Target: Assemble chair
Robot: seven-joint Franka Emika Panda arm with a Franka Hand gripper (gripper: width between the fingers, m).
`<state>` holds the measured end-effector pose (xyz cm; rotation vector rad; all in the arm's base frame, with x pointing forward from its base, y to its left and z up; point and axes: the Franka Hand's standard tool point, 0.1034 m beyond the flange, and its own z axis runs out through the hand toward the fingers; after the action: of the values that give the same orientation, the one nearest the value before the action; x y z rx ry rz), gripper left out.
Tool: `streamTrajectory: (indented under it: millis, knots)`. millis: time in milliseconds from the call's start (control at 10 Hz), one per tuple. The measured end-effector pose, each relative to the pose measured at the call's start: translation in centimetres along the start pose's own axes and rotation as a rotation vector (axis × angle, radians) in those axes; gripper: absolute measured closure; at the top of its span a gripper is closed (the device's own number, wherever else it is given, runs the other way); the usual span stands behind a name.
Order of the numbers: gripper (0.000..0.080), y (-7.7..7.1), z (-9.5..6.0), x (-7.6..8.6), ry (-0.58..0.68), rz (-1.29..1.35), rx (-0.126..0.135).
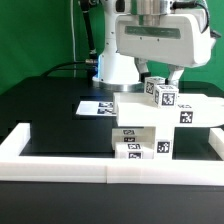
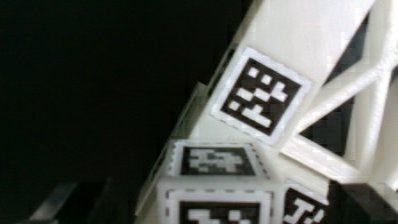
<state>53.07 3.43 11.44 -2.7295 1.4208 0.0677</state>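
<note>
White, chunky plastic makes up the chair point(image 1: 150, 120), which in the exterior view stands as a stacked cluster of blocks and slabs near the front of the black surface point(image 1: 50, 110), just behind the low white border wall point(image 1: 60, 170). A wide slab lies across the middle of the stack, tagged cubes sit above and below it, and the marker board point(image 1: 97, 104) lies flat just to the exterior view's left of the parts. The end effector point(image 1: 160, 72) hangs directly over the top cube, its fingers showing open below the big white housing, but from here I cannot tell whether they touch anything.

From the wrist view, the chair point(image 2: 267, 100) fills the frame very close: a slanted white bar carrying a large black-and-white tag, with one smaller tagged cube beneath it against darkness. Dark shapes at the frame's lower edge may be finger parts, but they are too blurred to judge, and a tagged white cube shows plainly between them.

Judging by their look, these parts are rigid, light and smooth, so they should not deform but could slip or tip if pinched off-centre. Flat opposite faces of a cube or the slab's narrow edges seem the safest places to take hold, squarely and low enough not to topple the stack.
</note>
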Motion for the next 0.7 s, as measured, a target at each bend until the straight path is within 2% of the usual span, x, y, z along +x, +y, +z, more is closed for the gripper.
streamTrajectory:
  millis: [100,700]
  knots:
    - [0.0157,-0.05,0.01,-0.1,0.0,-0.118,0.0]
    - [0.0151,-0.49,-0.03,-0.26,0.017,-0.6,0.009]
